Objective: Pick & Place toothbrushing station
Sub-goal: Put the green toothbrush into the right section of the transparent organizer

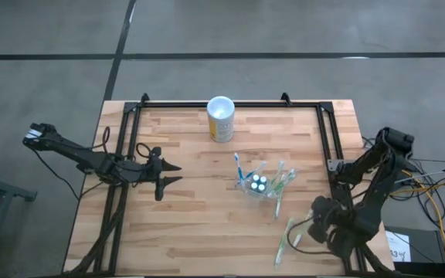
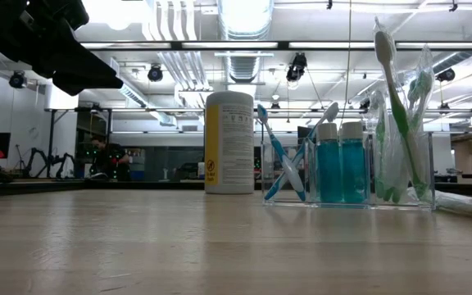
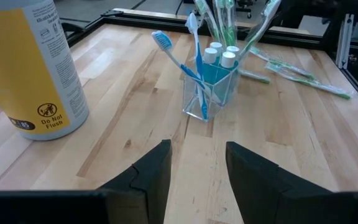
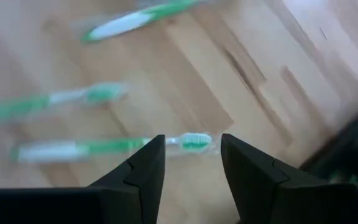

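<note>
Toothbrushing station (image 1: 259,185), a clear plastic holder, stands upright on the wooden table (image 1: 191,232) a little right of centre, holding blue toothbrushes (image 3: 188,59), green toothbrushes (image 2: 400,98) and small blue bottles with white caps (image 2: 340,164). Nearest the front edge, the right gripper (image 4: 190,155) hangs low over loose green toothbrushes (image 1: 288,235) lying flat on the wood at the front right; its fingers stand partly apart, one to each side of a brush head (image 4: 194,142) just beyond their tips, gripping nothing. Farther in, the left gripper (image 1: 167,176) hovers over the left half of the table, pointing toward the holder, its fingers (image 3: 151,174) parted and empty, well apart from it. Behind them, near the back edge, stands a yellow and white canister (image 1: 220,119), clear of the holder.
</note>
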### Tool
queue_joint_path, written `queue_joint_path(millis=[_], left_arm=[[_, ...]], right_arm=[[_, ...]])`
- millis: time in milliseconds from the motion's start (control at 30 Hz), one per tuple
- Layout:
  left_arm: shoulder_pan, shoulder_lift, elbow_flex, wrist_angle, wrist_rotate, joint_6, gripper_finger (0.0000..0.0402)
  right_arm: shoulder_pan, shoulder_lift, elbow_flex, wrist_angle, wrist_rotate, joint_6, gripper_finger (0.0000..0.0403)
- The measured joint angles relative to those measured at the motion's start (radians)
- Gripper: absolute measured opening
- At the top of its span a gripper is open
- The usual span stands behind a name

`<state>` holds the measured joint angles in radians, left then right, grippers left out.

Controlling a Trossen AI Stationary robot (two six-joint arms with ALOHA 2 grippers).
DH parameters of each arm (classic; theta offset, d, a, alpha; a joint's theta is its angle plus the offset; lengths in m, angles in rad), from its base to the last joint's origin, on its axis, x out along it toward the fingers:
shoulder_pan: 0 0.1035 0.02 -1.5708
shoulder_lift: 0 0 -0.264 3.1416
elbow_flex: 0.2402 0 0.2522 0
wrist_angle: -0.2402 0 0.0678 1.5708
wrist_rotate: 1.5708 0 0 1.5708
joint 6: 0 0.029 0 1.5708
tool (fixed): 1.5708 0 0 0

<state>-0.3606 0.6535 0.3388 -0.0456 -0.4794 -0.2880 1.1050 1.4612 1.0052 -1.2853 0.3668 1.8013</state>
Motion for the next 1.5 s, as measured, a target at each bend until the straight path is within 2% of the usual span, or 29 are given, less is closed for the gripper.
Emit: queue_joint_path(millis=[200, 333, 700, 867, 1233, 1500], left_arm=[[0.000, 0.000, 0.000, 0.000, 0.000, 0.000, 0.0157], [0.000, 0.000, 0.000, 0.000, 0.000, 0.000, 0.0157], [0.000, 0.000, 0.000, 0.000, 0.000, 0.000, 0.0157], [0.000, 0.000, 0.000, 0.000, 0.000, 0.000, 0.0157], [0.000, 0.000, 0.000, 0.000, 0.000, 0.000, 0.0157], [0.000, 0.000, 0.000, 0.000, 0.000, 0.000, 0.0157]], right_arm=[[0.005, -0.075, -0.008, 0.010, -0.005, -0.488, 0.0157], [0.005, -0.082, -0.021, 0.016, -0.003, -0.769, 0.0152], [0.001, -0.020, -0.129, 0.201, -0.001, -1.108, 0.0145], [0.001, 0.003, -0.163, 0.240, -0.034, -1.176, 0.0145], [0.001, 0.053, -0.201, 0.310, -0.053, -1.175, 0.0139], [-0.043, 0.132, -0.227, 0.327, -0.056, -1.173, 0.0137]])
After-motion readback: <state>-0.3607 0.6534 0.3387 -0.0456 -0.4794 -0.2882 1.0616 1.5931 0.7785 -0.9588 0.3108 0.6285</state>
